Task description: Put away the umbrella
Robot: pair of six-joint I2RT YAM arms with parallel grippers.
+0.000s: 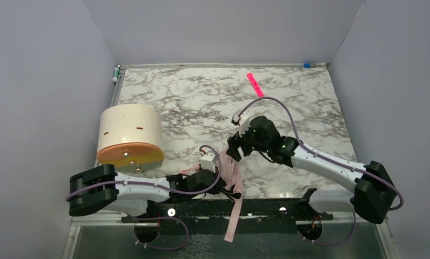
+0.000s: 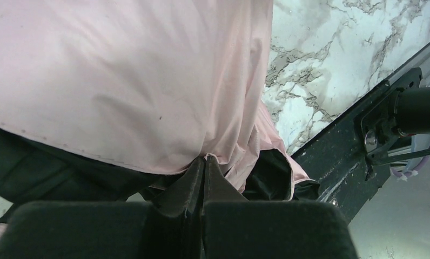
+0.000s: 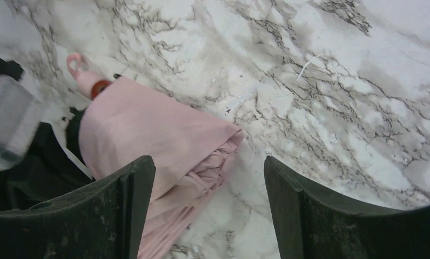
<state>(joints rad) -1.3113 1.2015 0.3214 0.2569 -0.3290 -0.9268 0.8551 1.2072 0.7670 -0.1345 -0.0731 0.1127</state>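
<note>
- Top external view: pale pink fabric folding umbrella (image 1: 233,174) with black lining, bunched at near edge of white marble-pattern table (image 1: 191,102), between the arms; bundle runs near-to-far, strap hanging off the edge.
- Left pincer (image 2: 205,162): closed, pinching umbrella fabric.
- Right pincer (image 3: 207,164): spread wide above umbrella, gripping nothing.
- Bright pink flat strip (image 1: 255,84): marking unreadable.

An even, soft light is cast from above, and the marble counter (image 1: 202,102) is rendered bright, with only faint shadows thrown beneath the arms. The overhead view is sharp throughout. In the left wrist view the umbrella (image 2: 132,81) is seen very near the lens and slightly soft, while the fingers (image 2: 94,232) are underexposed and blurred. In the right wrist view the counter is shown crisply, and the dark fingers (image 3: 353,216) are out of focus.
</note>
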